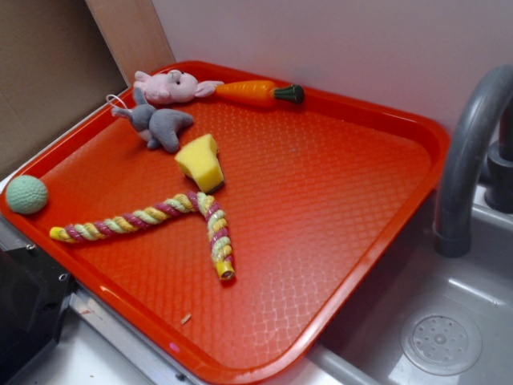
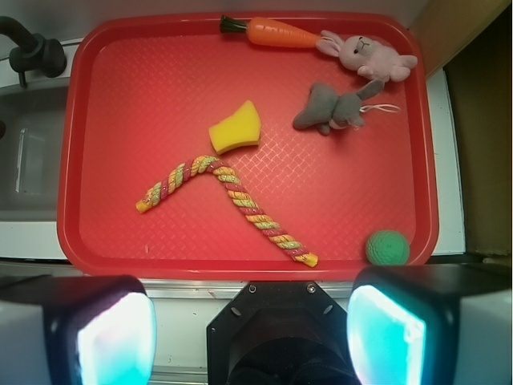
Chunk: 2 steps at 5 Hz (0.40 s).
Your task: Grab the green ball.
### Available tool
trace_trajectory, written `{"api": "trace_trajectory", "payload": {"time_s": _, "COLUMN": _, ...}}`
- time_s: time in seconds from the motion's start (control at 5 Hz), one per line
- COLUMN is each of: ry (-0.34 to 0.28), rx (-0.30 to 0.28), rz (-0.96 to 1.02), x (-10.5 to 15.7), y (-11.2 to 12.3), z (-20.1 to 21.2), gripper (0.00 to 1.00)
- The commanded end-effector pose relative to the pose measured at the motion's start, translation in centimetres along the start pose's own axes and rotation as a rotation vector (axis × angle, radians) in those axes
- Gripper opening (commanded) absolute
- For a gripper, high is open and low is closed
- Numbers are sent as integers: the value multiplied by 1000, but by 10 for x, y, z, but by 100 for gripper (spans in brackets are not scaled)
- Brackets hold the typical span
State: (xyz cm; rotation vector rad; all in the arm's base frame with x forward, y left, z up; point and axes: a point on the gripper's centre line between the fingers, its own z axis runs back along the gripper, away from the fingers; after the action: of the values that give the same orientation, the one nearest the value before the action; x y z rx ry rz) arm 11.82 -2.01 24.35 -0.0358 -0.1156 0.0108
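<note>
Inside red tray (image 1: 417, 136): green ball (image 1: 26, 194), corner-tucked.

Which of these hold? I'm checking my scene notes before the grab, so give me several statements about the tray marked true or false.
1. The green ball sits in a corner of the red tray. True.
2. The yellow sponge wedge touches the ball. False: they lie well apart.
3. The gripper holds the ball. False: its fingers stand wide apart off the tray's edge, holding nothing.
4. The toy carrot lies beside the pink plush rabbit. True.
5. The rope toy is straight. False: it is bent.
</note>
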Motion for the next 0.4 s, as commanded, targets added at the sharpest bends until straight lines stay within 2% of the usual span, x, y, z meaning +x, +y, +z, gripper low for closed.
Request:
{"api": "trace_trajectory", "payload": {"time_s": 0.0, "ry": 0, "rx": 0, "rz": 0, "x": 0, "y": 0, "z": 0, "gripper": 100}}
{"api": "trace_trajectory", "payload": {"time_s": 0.2, "ry": -47, "rx": 110, "rz": -193, "x": 7, "y": 23, "z": -5, "gripper": 100}}
